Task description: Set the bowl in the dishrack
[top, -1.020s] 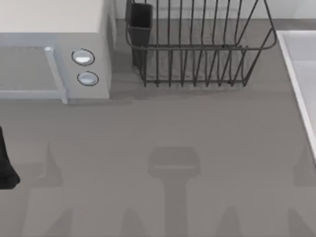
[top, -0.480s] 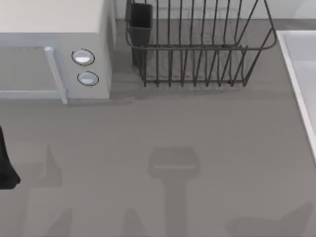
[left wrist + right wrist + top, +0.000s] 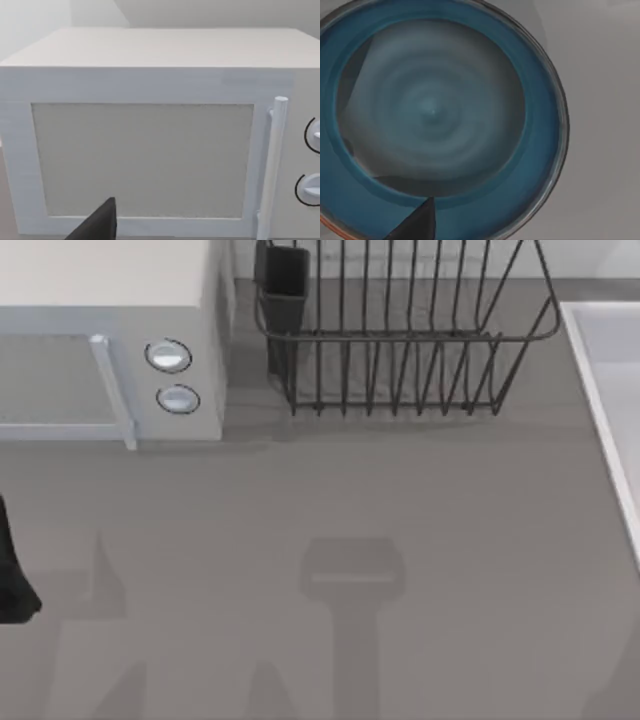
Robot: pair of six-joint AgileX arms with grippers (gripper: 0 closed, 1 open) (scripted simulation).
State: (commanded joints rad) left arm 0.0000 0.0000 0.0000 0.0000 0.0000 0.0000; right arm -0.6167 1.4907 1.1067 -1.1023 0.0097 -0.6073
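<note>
Right now the blue bowl (image 3: pixel 440 120) sits directly under the right gripper (image 3: pixel 415 222), grip state unclear; it looks rigid, glazed, slippery, likely fragile, so pinch its rim.

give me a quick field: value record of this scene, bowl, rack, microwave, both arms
bowl: blue bowl, seen from above in the right wrist view, on a grey surface
dishrack: dark wire dishrack, far side of table, no bowl in it
microwave: white microwave, far left, door shut
left gripper: left gripper at left edge, facing microwave
right gripper: right gripper above bowl
</note>
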